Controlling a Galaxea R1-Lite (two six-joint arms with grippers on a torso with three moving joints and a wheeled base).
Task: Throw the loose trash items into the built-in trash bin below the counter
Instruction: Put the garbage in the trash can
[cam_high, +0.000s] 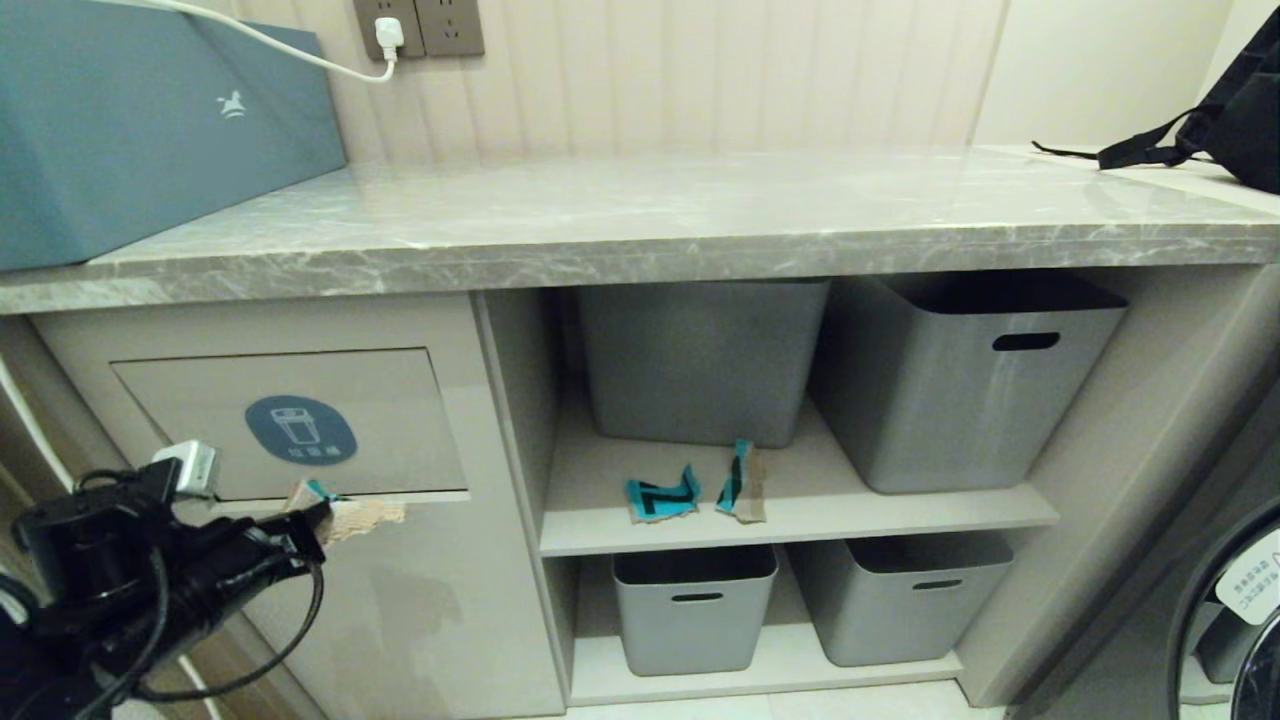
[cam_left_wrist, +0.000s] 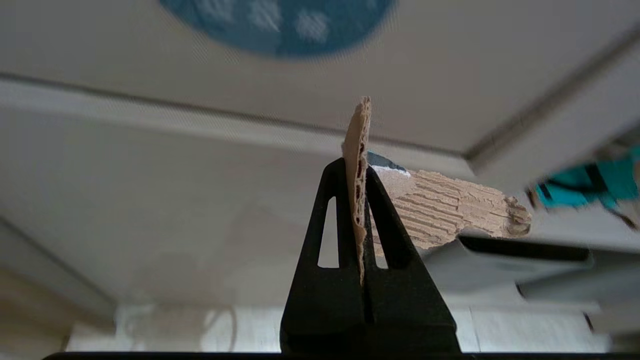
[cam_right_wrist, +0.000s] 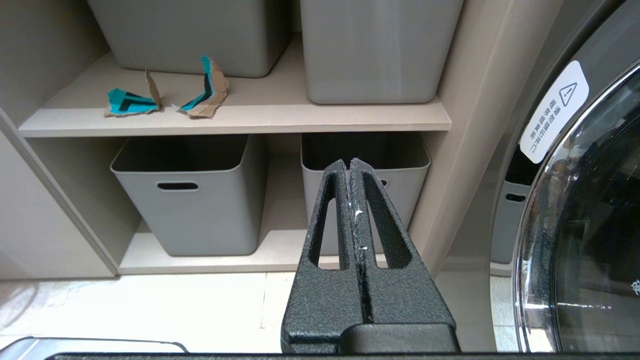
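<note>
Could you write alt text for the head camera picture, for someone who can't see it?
The robot's left gripper, low on the left, holds a torn cardboard scrap at the lower edge of the bin flap under the marble counter. Two teal-printed scraps lie on the shelf before grey tubs.

Two torn teal-printed cardboard scraps (cam_high: 693, 493) lie on the beige upper shelf (cam_high: 880, 505), before grey plastic tubs (cam_high: 700, 360), right of the beige flap-fronted bin (cam_high: 300, 420).

Shelf (cam_high: 800, 520): two scraps (cam_high: 662, 497), two tubs (cam_high: 700, 360).
</note>
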